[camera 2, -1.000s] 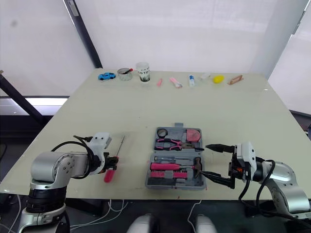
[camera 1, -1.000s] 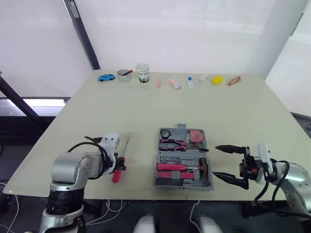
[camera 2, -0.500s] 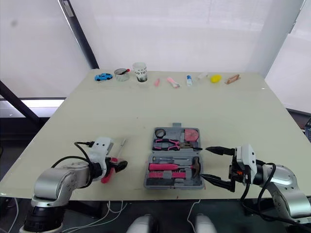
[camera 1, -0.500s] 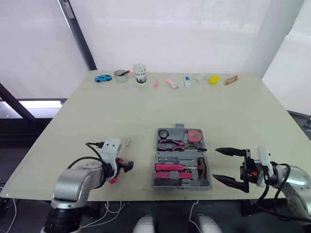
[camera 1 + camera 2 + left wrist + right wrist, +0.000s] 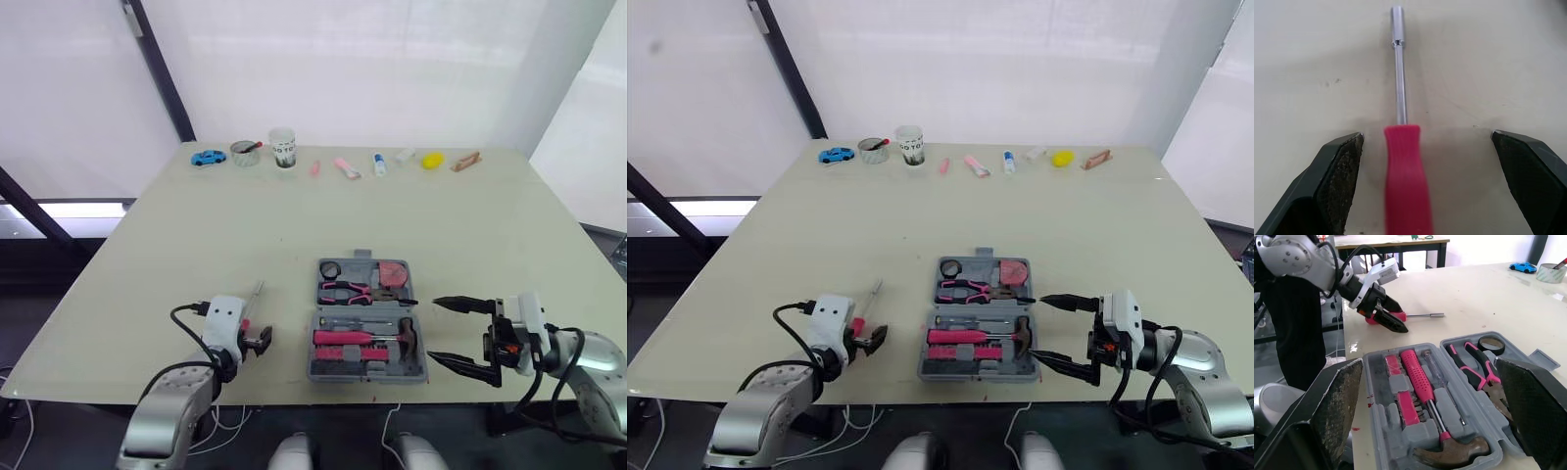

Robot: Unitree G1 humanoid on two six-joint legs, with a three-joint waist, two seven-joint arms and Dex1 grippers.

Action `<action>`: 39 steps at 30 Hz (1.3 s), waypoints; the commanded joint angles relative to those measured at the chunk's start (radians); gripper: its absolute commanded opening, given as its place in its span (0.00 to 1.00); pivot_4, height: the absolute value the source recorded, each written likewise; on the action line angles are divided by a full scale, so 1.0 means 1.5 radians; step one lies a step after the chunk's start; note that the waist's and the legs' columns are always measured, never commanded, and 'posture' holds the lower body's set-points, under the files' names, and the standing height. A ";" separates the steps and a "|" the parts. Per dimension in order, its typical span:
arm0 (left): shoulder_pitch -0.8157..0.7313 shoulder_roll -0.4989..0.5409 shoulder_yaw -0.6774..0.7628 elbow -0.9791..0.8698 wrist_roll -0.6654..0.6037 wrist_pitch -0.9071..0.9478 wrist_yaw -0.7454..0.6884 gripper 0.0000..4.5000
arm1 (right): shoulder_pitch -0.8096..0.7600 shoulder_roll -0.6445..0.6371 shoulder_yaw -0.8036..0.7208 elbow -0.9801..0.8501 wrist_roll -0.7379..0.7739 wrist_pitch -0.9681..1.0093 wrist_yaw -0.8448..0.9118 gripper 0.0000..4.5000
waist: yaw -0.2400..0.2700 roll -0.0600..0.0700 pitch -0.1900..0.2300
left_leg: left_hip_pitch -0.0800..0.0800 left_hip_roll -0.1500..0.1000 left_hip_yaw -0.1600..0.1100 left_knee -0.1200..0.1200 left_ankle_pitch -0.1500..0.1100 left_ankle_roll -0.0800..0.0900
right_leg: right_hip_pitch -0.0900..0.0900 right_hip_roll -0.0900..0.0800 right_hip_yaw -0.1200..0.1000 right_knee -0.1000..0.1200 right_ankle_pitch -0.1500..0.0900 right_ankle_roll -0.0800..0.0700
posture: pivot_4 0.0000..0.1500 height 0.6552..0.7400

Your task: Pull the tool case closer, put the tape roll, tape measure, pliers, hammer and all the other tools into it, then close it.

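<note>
Left arm is still at the screwdriver. Left end effector (image 5: 867,336) spread wide, straddling the screwdriver (image 5: 1403,166) handle; shaft points straight ahead. Screwdriver lies flat, left of the tool case (image 5: 365,376); left arm nearer.

Four views on one table (image 5: 294,225).
From the head: a stereo pair looking forward and down, far enough back to take in the table from near edge to far edge, set side by side (with the case (image 5: 978,333) a little further left for the right eye). From the left wrist: very close over the table, facing along the screwdriver (image 5: 1403,161), handle to tip. From the right wrist: low, near the case, facing across it toward the left gripper (image 5: 1388,319) and on to the car (image 5: 1523,267) at the far edge. Shared by right wrist and head: case, screwdriver, left gripper, car. Shared by all: screwdriver.
</note>
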 commanded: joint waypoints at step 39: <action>-0.236 0.301 -0.150 0.061 -0.011 -0.217 -0.540 0.14 | 0.056 -0.013 -0.063 -0.037 0.054 0.018 0.015 1.00 | 0.011 0.000 0.002 | -0.002 0.000 0.004 -0.002 0.000 0.000 | -0.002 0.000 -0.001 -0.003 0.000 0.000 | 1.00 1.00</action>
